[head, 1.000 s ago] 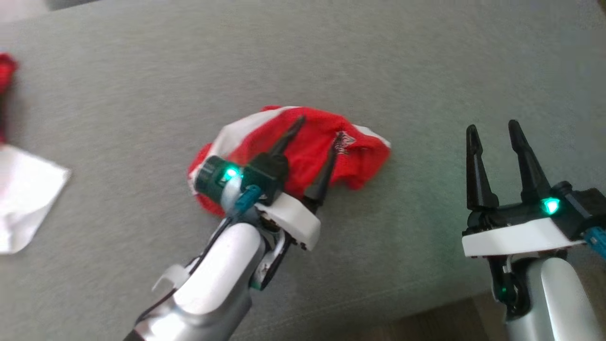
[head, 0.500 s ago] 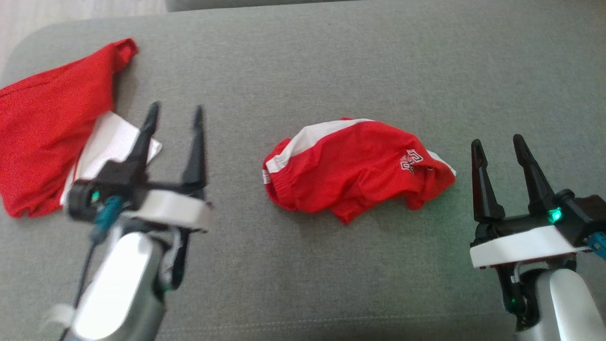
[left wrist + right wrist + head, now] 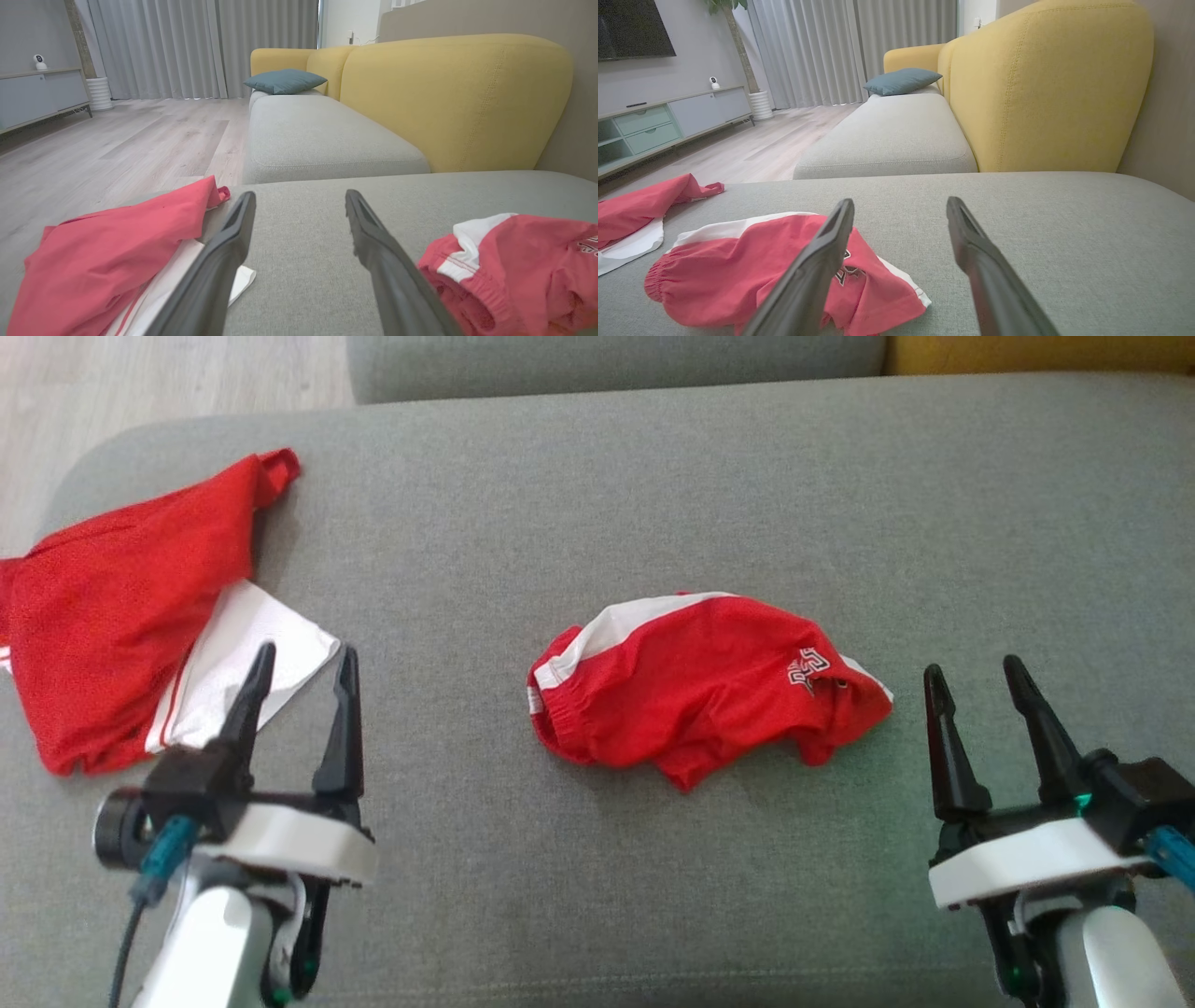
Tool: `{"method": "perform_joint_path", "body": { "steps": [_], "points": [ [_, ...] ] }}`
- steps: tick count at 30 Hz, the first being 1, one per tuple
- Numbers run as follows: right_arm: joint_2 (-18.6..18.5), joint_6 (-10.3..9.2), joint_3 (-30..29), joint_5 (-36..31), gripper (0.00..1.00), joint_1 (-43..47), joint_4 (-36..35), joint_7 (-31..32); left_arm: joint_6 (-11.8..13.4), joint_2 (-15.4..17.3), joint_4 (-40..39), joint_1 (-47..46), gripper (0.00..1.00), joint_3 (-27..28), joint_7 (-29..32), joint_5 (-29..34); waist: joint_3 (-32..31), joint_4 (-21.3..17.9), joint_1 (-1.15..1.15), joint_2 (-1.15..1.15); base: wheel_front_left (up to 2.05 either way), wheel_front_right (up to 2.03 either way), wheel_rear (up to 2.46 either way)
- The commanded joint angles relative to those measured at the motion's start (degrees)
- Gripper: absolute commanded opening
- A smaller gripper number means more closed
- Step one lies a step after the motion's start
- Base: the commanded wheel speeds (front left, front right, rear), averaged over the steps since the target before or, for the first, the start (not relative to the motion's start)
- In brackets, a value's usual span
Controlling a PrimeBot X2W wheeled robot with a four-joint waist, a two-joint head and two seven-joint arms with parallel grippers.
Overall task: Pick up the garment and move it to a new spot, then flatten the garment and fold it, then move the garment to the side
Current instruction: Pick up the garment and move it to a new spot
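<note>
A red garment with white side stripes is lying crumpled near the middle of the grey sofa seat, its elastic waistband turning toward the robot's left and a patch of white lettering showing near its right end. The left claw is hovering over the seat well to the left of the garment, its two dark fingers spreading apart with nothing between them. The right claw is hanging just beyond the garment's right end, also gaping wide and carrying nothing, and touching no cloth. At the seat's far left edge a second red cloth is lying partly over a white cloth, apart from the garment. In the left wrist view a yellow backrest is rising behind the seat, a teal pillow is resting on a farther cushion, and a pale wooden floor is stretching toward grey curtains.
</note>
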Motion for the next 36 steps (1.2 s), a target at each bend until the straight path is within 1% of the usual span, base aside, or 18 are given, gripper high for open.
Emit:
{"method": "perform_joint_path", "body": {
  "steps": [1,3,9,36],
  "points": [
    [-0.64,0.43,1.09,-0.32,1.00,-0.67,-1.99,0.28,-0.49,0.58,-2.19,-1.35,1.00,2.62,-0.30,0.85,-0.43,-0.14,0.00,0.00,0.00,0.00,0.00],
    [-0.59,0.43,1.09,-0.40,1.00,0.10,-2.22,0.66,-1.20,0.11,-1.88,0.18,1.00,2.92,-0.30,1.46,-1.04,-0.26,0.00,0.00,0.00,0.00,0.00],
    [-0.46,0.43,1.14,-0.36,1.00,1.17,-2.69,1.16,-1.97,-0.37,-1.15,1.63,1.00,3.10,-0.30,2.88,-1.87,-0.20,0.00,0.00,0.00,0.00,0.00],
    [-0.01,0.43,0.89,-0.40,1.00,1.39,-2.93,1.44,-3.41,-2.30,-0.17,2.48,1.00,5.50,-0.30,4.87,-1.67,0.15,0.00,0.00,0.00,0.00,0.00]
  ]
}}
